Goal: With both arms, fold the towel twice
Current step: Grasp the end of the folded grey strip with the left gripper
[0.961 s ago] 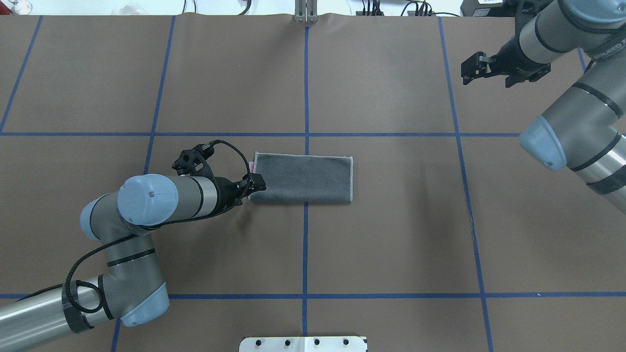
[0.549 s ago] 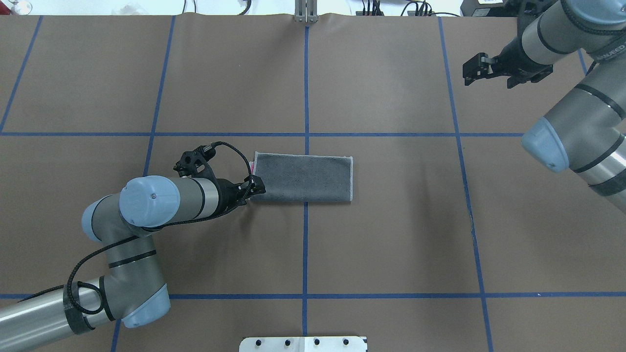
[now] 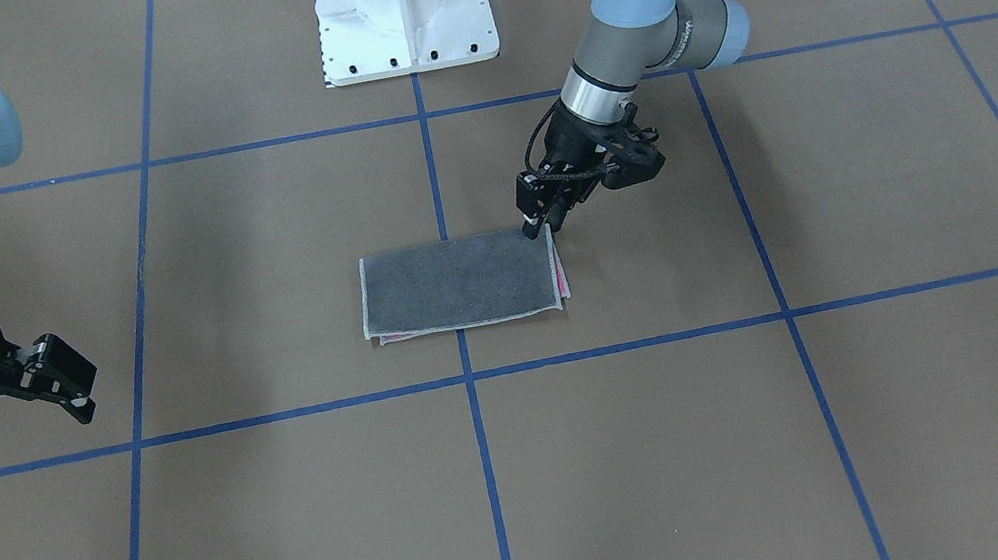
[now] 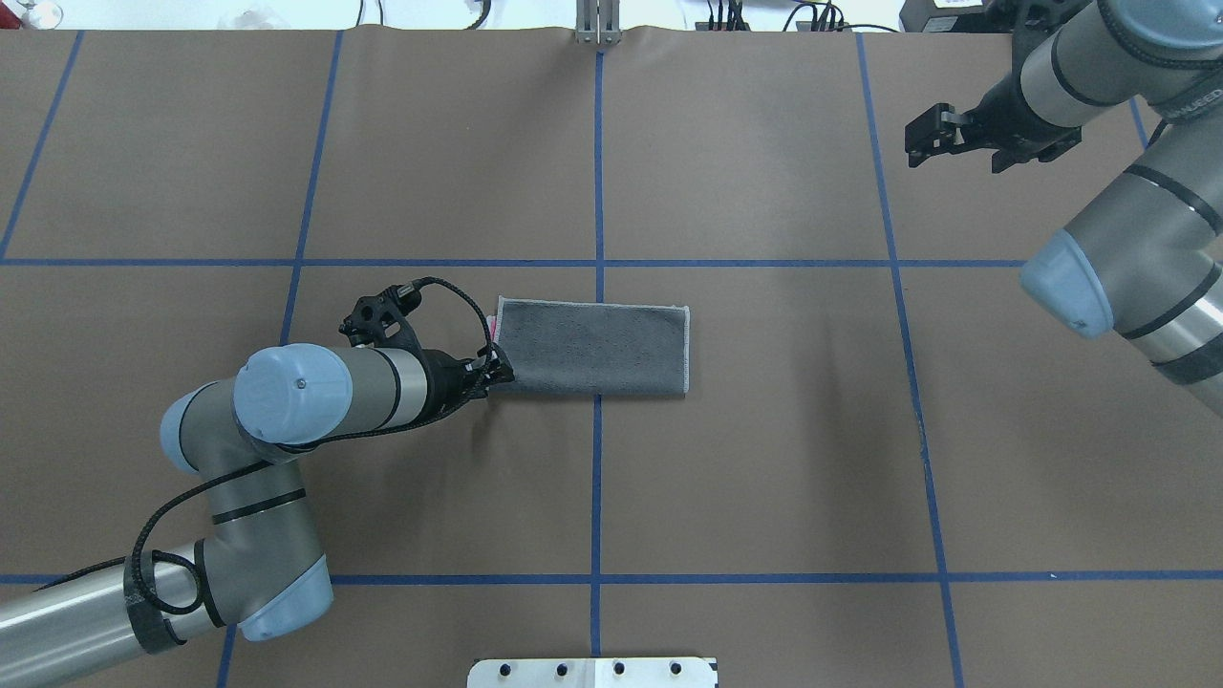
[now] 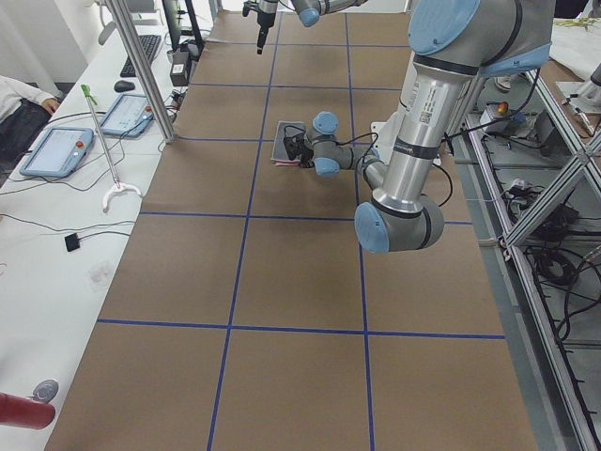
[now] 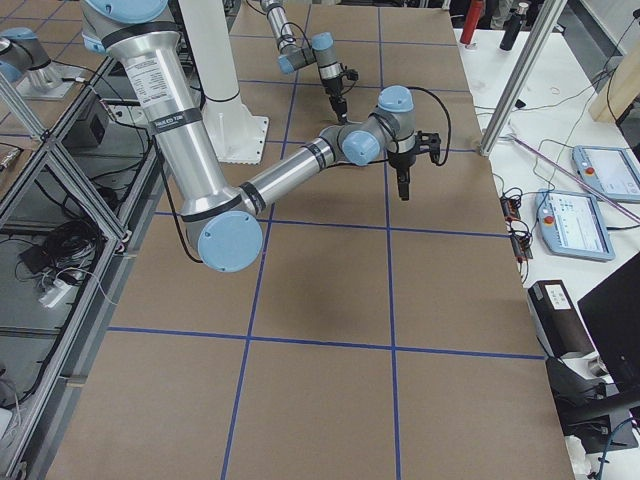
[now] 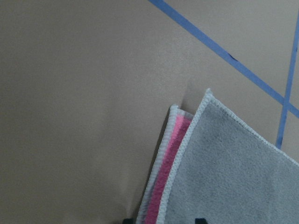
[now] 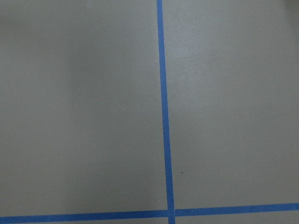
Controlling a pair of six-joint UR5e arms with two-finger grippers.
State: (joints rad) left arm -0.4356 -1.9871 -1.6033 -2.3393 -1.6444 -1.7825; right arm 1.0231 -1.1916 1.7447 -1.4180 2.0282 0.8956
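The towel [image 4: 592,349] lies flat at the table's middle, folded to a long rectangle with the dark grey face up. A pink strip shows at its left end [image 7: 170,154]. My left gripper [image 4: 494,375] is down at the towel's near left corner [image 3: 537,227]. In the left wrist view its fingertips [image 7: 127,220] stand apart, one on each side of the towel's edge, and it is closing. My right gripper [image 4: 915,141] hangs open and empty above the far right of the table [image 3: 77,391], well away from the towel.
Brown table cover marked with blue tape lines [image 4: 597,478]. The white pedestal base [image 3: 403,7] stands at the robot's side. In the side views, tablets [image 5: 61,150] and cables lie on a white bench along the far edge, and a person's sleeve [image 5: 23,94] shows.
My left gripper has stayed at the towel's near left corner. The right arm has not moved.
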